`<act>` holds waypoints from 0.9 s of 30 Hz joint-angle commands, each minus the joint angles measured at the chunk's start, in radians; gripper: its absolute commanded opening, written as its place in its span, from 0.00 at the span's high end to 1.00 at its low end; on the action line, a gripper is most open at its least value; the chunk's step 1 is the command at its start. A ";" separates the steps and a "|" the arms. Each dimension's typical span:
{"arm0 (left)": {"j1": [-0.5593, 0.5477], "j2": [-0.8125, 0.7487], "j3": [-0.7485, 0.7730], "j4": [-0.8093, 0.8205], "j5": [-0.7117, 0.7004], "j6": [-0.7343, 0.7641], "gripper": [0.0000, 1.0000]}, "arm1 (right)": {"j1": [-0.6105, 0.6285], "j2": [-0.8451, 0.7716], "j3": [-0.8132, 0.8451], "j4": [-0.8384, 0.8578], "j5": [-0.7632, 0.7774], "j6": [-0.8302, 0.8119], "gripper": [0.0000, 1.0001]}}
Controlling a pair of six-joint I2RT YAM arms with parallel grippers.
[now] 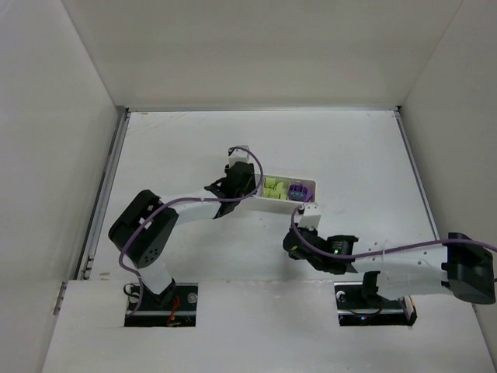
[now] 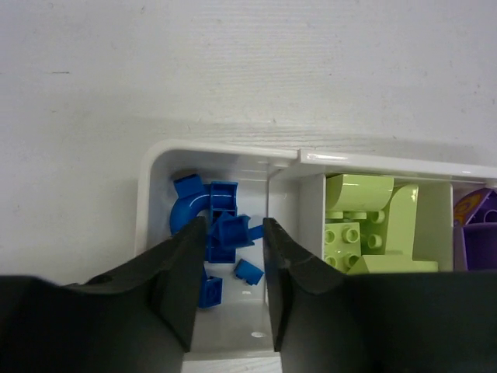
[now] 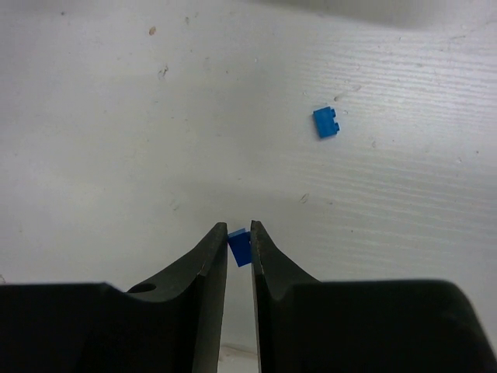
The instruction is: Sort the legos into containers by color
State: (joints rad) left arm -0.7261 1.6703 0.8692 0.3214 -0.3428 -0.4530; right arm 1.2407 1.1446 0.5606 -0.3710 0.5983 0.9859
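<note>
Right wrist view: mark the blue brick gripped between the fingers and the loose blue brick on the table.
gripped blue brick (image 3: 239, 247), right wrist view, middle of its visible face.
loose blue brick (image 3: 326, 123), right wrist view, centre of its top face.

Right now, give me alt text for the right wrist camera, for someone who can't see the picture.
The right claw pinches a small blue lego over a white table. A second blue lego lies loose on the table, farther off and to the right.
</note>
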 commanded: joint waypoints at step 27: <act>-0.110 -0.840 -0.506 -0.139 -0.068 -0.251 0.61 | -0.364 0.586 0.637 0.426 -0.181 -0.432 0.72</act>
State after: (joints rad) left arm -0.8005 0.8467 0.3843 0.1917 -0.3767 -0.6510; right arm 0.8841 1.7210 1.1236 -0.0097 0.4290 0.5758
